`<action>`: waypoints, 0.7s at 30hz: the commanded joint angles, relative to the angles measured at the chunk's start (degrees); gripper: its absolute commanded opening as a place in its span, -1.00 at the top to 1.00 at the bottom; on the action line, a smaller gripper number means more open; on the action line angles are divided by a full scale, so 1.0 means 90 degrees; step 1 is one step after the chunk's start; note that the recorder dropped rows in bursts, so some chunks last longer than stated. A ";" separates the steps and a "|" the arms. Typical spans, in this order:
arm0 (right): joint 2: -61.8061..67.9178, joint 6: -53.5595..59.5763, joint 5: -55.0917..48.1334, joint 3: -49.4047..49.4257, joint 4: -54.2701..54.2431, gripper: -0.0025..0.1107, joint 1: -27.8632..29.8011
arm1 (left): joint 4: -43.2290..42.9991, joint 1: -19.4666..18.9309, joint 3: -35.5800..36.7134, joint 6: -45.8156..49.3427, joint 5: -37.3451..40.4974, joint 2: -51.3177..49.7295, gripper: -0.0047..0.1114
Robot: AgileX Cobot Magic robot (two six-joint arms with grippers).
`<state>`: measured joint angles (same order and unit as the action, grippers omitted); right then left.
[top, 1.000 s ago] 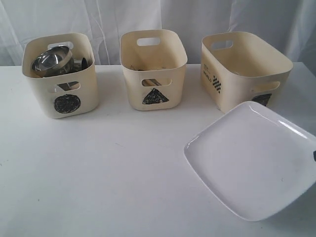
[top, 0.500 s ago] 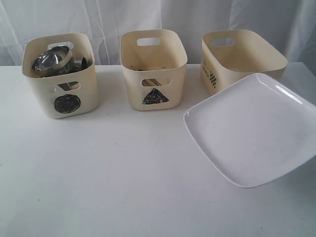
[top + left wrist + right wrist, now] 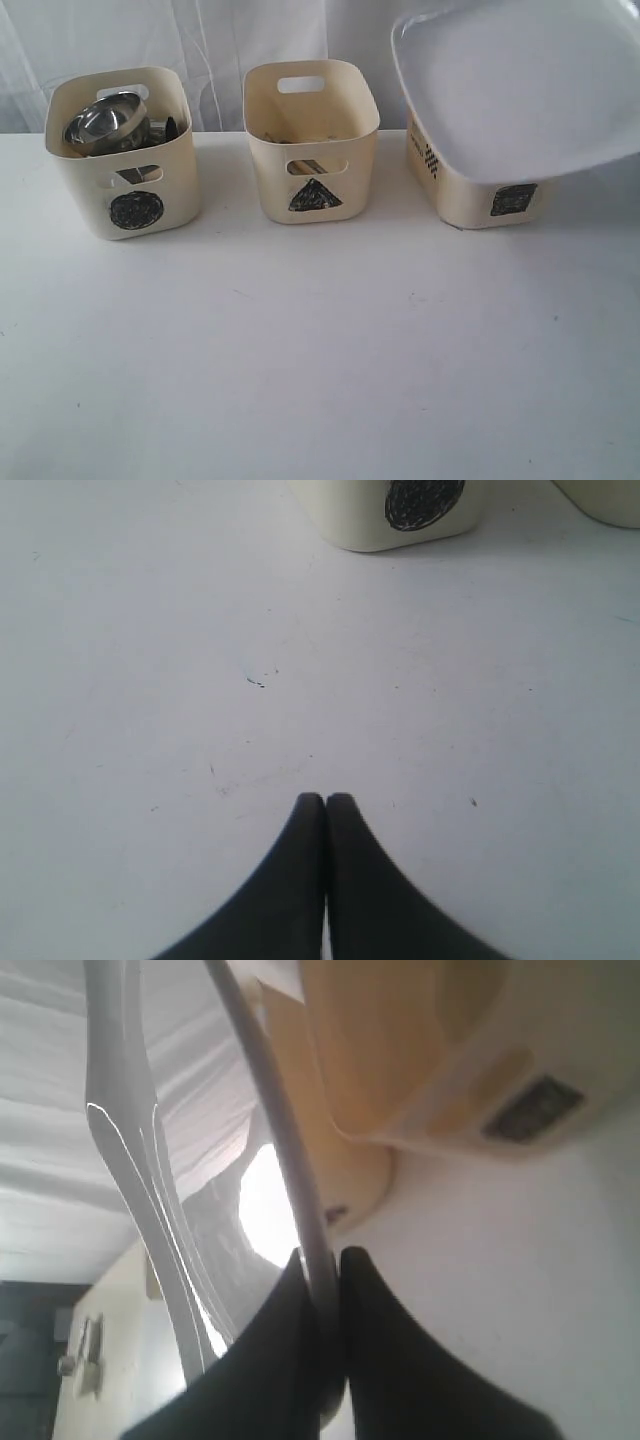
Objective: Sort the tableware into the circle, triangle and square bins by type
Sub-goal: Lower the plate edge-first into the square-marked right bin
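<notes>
**Plate held tilted over the square bin**

Right gripper [image 3: 322, 1260]: black fingers pinched onto the thin rim of the large white square plate [image 3: 520, 90]. One plate only: glossy, smooth, with rounded corners. Hangs clear of the table [image 3: 320, 350], tilted, right of the triangle bin [image 3: 311, 140] and higher than its rim. Covers the mouth of the square bin [image 3: 470, 195].

Left gripper [image 3: 325, 800]: tapered black fingertips pressed together, nothing between. Sits low over bare matte white table, out in front of the circle bin [image 3: 125, 190].

Three bins: identical cream plastic tubs, rounded walls, handle cutouts, a black scribbled mark on each front. Triangle bin in the middle, circle bin to its left, square bin to its right, all apart.

Circle bin: one shiny steel bowl [image 3: 103, 120] on top, darker metal pieces beside it, count unreadable.

Triangle bin: wood-coloured pieces behind the front cutout, kind and count unreadable.
</notes>
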<state>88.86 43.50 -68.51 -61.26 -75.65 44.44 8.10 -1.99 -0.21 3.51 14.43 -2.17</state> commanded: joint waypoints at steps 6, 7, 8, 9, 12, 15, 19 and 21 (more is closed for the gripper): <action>0.0299 0.0129 0.0612 -0.1217 -0.0832 0.96 -0.0008 | 0.0091 -0.0022 0.0024 -0.0003 0.0016 -0.0008 0.92; 0.0368 0.0210 0.0755 -0.1336 -0.0848 0.96 -0.0033 | 0.0091 -0.0022 0.0024 -0.0003 0.0016 -0.0008 0.92; 0.0421 0.0223 0.0899 -0.1439 -0.0848 0.96 -0.0052 | 0.0091 -0.0022 0.0024 -0.0003 0.0016 -0.0008 0.92; 0.0503 0.0325 0.1065 -0.1566 -0.0898 0.96 -0.0078 | 0.0091 -0.0022 0.0024 -0.0003 0.0016 -0.0008 0.92; 0.0733 0.0643 0.1624 -0.1919 -0.1110 0.96 -0.0181 | 0.0091 -0.0022 0.0024 -0.0003 0.0016 -0.0008 0.92; 0.0959 0.0863 0.2193 -0.2253 -0.1135 0.96 -0.0342 | 0.0091 -0.0022 0.0024 -0.0003 0.0016 -0.0008 0.92; 0.1286 0.1113 0.2835 -0.2748 -0.1151 0.96 -0.0736 | 0.0091 -0.0022 0.0024 -0.0003 0.0016 -0.0008 0.92; 0.1404 0.1348 0.3152 -0.2971 -0.1151 0.96 -0.0971 | 0.0091 -0.0022 0.0024 -0.0003 0.0016 -0.0008 0.92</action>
<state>100.63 52.86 -43.48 -84.97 -82.17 38.49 8.10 -1.99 -0.21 3.51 14.43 -2.17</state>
